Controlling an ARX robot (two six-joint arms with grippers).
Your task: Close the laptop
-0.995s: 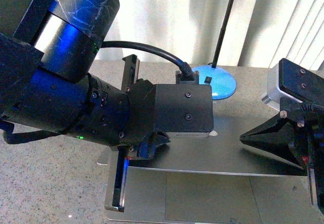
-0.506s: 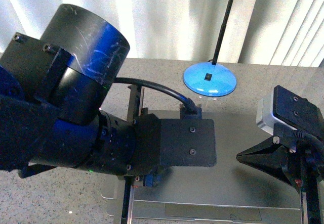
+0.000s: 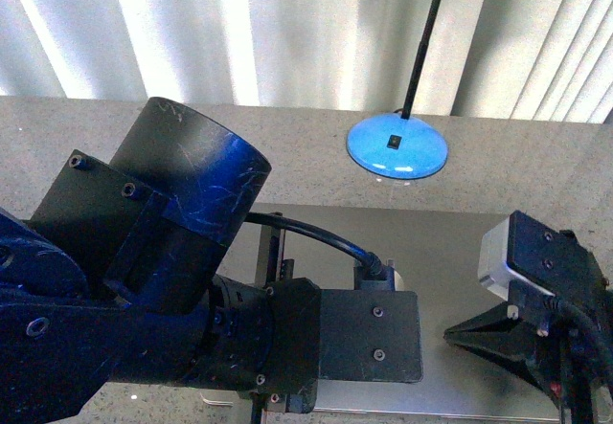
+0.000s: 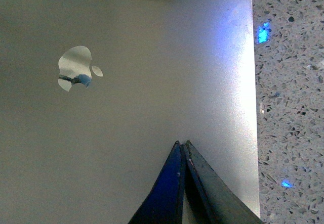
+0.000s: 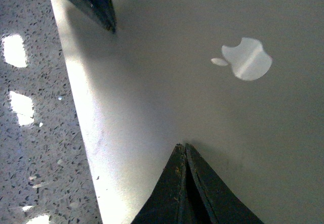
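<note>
Where the robot's bulky black-and-blue left arm [image 3: 182, 300] fills the near foreground of the front view, it hides its own gripper, which only the wrist views show. The left gripper [image 4: 182, 144] has its two tapered fingers pressed together into a single point with nothing between them. That point sits against the lid near its long front edge. The right gripper [image 3: 450, 332], black and wedge-shaped, has its fingers likewise brought together and empty, and its point [image 5: 182, 146] meets the lid near the same long front edge.

Both points lie on the slim grey-silver metal laptop [image 3: 441, 252], which sits on the speckled grey stone countertop [image 3: 96, 127] directly before the robot. Its lid is down and faces upward. The mirrored apple logo [image 4: 76, 75] lies on the lid between the two grippers. No keys or screen are visible.

Beyond the laptop, well apart from it, stands a round glossy blue lamp base [image 3: 397, 148]. A thin black pole [image 3: 421, 41] rises from it. White pleated curtains [image 3: 239, 32] close the background behind the countertop.
</note>
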